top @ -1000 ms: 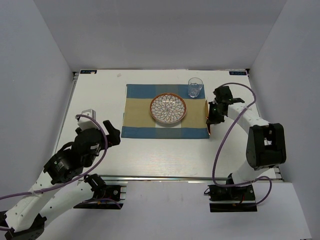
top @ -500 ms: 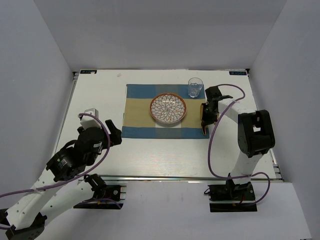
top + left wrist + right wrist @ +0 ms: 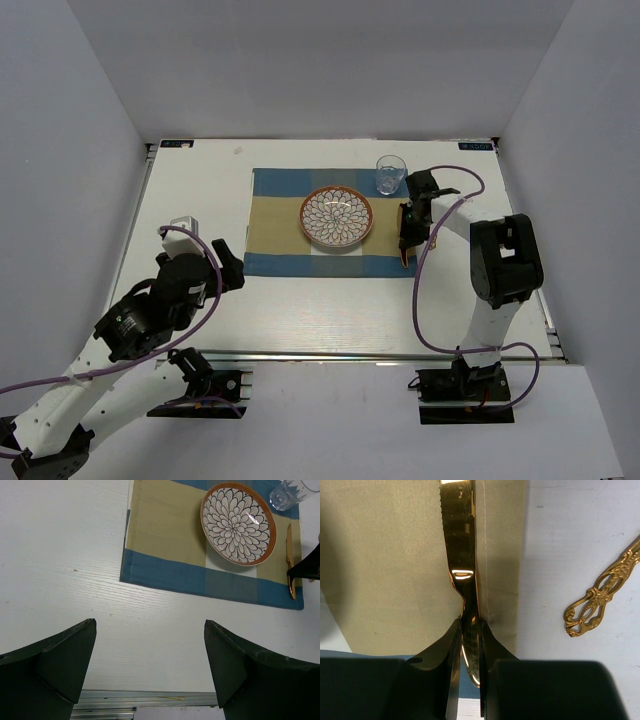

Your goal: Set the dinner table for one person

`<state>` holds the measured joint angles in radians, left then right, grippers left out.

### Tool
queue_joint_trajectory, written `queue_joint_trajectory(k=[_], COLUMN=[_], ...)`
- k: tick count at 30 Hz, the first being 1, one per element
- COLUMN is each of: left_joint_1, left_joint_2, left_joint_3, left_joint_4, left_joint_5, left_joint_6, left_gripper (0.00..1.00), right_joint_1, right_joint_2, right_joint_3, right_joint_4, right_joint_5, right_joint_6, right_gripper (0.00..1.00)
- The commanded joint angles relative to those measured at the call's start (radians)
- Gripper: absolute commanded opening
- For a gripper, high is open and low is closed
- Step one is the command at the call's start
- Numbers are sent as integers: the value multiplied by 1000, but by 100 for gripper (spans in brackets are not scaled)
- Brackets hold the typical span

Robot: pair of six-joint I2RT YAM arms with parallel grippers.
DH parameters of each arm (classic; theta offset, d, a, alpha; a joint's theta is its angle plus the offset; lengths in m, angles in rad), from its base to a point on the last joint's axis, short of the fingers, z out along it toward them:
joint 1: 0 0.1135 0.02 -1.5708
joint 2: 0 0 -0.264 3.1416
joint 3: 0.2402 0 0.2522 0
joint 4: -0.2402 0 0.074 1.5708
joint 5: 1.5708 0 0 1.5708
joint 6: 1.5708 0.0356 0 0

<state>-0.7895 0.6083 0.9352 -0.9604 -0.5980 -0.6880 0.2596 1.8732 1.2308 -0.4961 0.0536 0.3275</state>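
Note:
The white dinner table (image 3: pixel 200 190) carries a blue-and-tan checked placemat (image 3: pixel 275 220). A flower-patterned plate (image 3: pixel 337 216) sits on the placemat, and a clear glass (image 3: pixel 390 175) stands at its far right corner. My right gripper (image 3: pixel 408 225) is shut on a gold knife (image 3: pixel 404 250) over the placemat's right edge. In the right wrist view the knife (image 3: pixel 460 540) runs forward from between my shut fingers (image 3: pixel 469 640), along the tan stripe (image 3: pixel 385 555). My left gripper (image 3: pixel 228 265) is open and empty above the bare table, near the placemat's front left corner.
An ornate gold utensil handle (image 3: pixel 600 600) lies on the white table just right of the placemat. The left wrist view shows the plate (image 3: pixel 238 523), the glass (image 3: pixel 290 492), the knife (image 3: pixel 290 560) and the table's metal front edge (image 3: pixel 150 697).
My right gripper has carried the knife leftward, from just beyond the placemat's right edge to over that edge. My left arm has shifted slightly.

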Motion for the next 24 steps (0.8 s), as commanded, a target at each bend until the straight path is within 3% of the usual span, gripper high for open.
queue_joint_trajectory(k=[1,8,9,10,13,20,24], left_joint_1=[-5,-5,-5,-5,-5,-5,-5], left_joint_2=[4,4,4,1,4,4,-1], left_joint_3=[-3,-3,-3,-3,-3,-3,-3], left_joint_4=[9,9,11,11,14,12,11], left_joint_5=[3,6,7,7,9,10,9], left_joint_6=[7,8,8,10,11,12,10], left_gripper=[98,98,98,98,98,98,98], right_joint_1=[10,12,10,9,12,6,6], right_joint_2=[9,-3,-8,-14,-42,-115,-140], right_joint_3=[42,30,26,15,6,25,50], right_joint_4=[5,8,13,19,31,33,19], right_joint_5=[20,26,19,15,-6,-43,-25], right_joint_6=[-16,-25,-24,-22,-12,16,39], right_gripper=[0,0,14,16,36,45,61])
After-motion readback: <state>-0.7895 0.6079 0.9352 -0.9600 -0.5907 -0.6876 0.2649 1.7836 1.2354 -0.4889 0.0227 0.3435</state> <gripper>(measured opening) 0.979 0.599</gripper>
